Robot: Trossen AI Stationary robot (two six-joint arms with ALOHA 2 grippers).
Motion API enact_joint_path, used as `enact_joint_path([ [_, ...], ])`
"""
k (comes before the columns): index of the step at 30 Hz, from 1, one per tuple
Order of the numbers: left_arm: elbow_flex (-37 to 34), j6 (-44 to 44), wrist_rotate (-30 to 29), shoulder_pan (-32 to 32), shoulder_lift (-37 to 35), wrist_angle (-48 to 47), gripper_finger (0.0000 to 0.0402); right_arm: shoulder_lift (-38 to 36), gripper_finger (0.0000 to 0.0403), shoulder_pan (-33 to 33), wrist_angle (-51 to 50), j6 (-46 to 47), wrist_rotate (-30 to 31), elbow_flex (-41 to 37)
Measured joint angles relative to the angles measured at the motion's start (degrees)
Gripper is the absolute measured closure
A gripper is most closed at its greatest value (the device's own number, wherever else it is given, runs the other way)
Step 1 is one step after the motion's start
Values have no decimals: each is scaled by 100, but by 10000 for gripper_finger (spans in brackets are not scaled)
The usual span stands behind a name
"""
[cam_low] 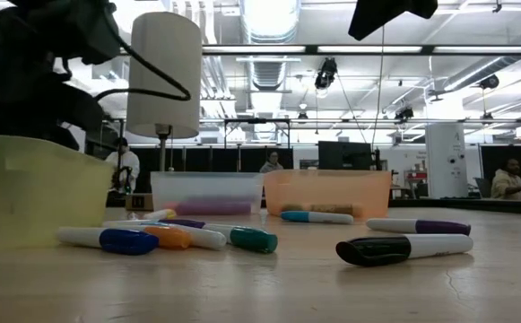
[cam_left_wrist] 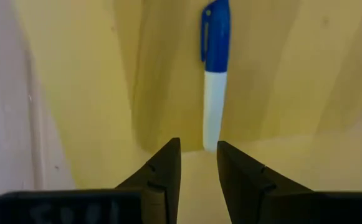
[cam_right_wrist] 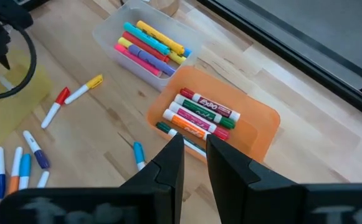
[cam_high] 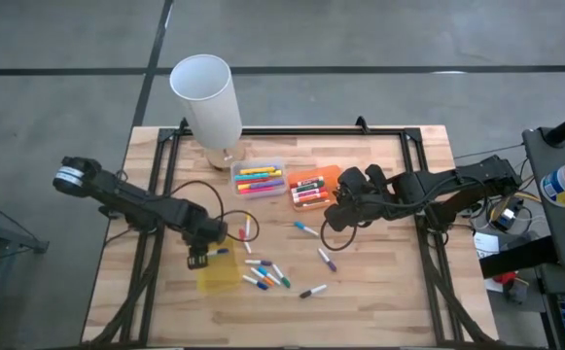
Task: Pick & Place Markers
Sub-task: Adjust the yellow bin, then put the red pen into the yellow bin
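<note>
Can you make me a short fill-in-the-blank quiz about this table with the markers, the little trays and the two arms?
1. The left gripper hangs over the translucent ____ plastic tray.
2. Inside that tray lies one white marker with a ____ cap.
3. The translucent orange plastic tray sits beside the ____ plastic tray of bright highlighters.
4. The tall white cylinder stands at the table's ____ edge in the high view.

Missing words: yellow; blue; clear; far
</note>
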Motion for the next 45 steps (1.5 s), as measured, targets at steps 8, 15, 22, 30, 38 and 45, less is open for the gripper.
enact_joint_path([
  [8, 9, 403, 45, -292, -154, -451, 301, 0, 342, 0, -3, 113, 0, -190],
  [15, 63, 709, 89, -601, -415, -1081, 305, 2, 342, -2, 79, 261, -2, -312],
  [22, 50, 1126, 81, -661, -636, -1470, 305, 2, 342, -2, 163, 113, -2, -311],
  [30, 766, 907, -523, -646, -1040, -1512, 305, 2, 342, -2, 165, 114, -2, -316],
  [38, 1625, 3080, -1868, -529, -1105, -276, 305, 2, 342, -2, 246, 109, 222, -319],
  [45, 1696, 4375, -2274, -303, -471, 844, 305, 2, 342, -3, 319, 110, 245, -275],
])
